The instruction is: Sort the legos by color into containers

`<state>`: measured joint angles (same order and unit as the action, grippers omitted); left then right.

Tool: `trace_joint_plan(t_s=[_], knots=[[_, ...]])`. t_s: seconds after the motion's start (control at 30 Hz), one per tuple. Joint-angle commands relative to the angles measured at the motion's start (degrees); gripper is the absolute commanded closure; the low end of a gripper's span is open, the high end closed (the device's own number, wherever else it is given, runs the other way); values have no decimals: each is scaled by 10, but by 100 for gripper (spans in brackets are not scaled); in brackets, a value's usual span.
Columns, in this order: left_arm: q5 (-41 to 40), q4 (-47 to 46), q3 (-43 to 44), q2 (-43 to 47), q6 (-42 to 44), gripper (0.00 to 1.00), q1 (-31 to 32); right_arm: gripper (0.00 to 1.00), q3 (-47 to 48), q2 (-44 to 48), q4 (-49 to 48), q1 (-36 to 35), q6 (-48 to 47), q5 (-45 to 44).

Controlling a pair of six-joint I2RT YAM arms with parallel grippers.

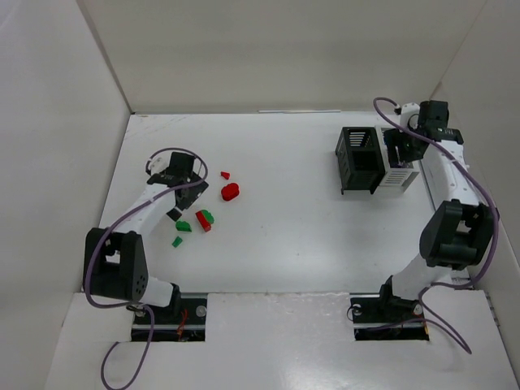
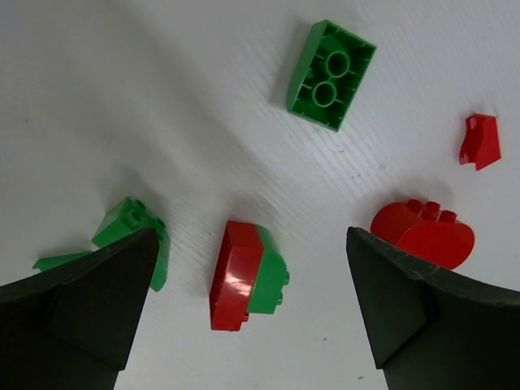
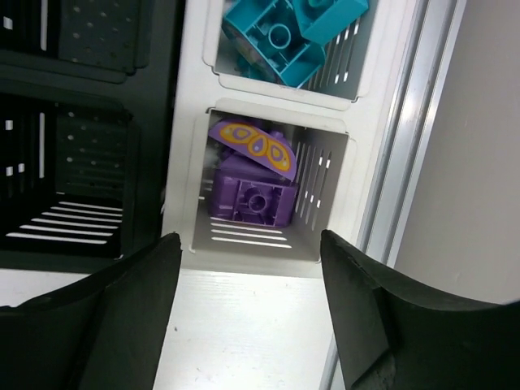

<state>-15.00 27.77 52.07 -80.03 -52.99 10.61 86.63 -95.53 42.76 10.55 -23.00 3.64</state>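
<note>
My left gripper (image 1: pixel 179 206) is open and empty, low over the loose legos on the left of the table. In the left wrist view a joined red-and-green brick (image 2: pixel 244 275) lies between the open fingers (image 2: pixel 97 301). A green brick (image 2: pixel 130 223) sits by the left finger and a rounded red brick (image 2: pixel 424 231) by the right. An upturned green brick (image 2: pixel 331 63) and a small red piece (image 2: pixel 479 142) lie further off. My right gripper (image 1: pixel 400 149) is open and empty above the white containers (image 1: pixel 400 177), one holding purple bricks (image 3: pixel 252 187), one holding teal bricks (image 3: pixel 284 32).
Black containers (image 1: pixel 360 158) join the white ones on their left and look empty in the right wrist view (image 3: pixel 73 187). White walls (image 1: pixel 65 162) enclose the table on the left, back and right, the right one close beside the white containers.
</note>
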Motion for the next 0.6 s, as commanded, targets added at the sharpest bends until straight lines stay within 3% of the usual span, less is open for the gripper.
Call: trace_joint_plan(t_s=[0.0, 0.13, 0.17, 0.2, 0.37, 0.57], knots=[[-12, -36, 46, -21, 16, 0, -1, 25, -6, 57, -46, 5, -5, 36], [-36, -69, 71, -64, 16, 7, -13, 14, -50, 117, -92, 5, 2, 73], [-24, -76, 80, -75, 16, 10, -18, 3, -66, 139, -98, 5, 8, 80], [-15, -84, 80, -96, 21, 13, -24, 0, -74, 151, -104, 5, 15, 80], [-21, -90, 117, -154, 26, 23, -49, 0, -134, 226, -179, 5, 34, 120], [-14, -96, 142, -215, 38, 35, -54, 0, -154, 263, -194, 5, 46, 126]])
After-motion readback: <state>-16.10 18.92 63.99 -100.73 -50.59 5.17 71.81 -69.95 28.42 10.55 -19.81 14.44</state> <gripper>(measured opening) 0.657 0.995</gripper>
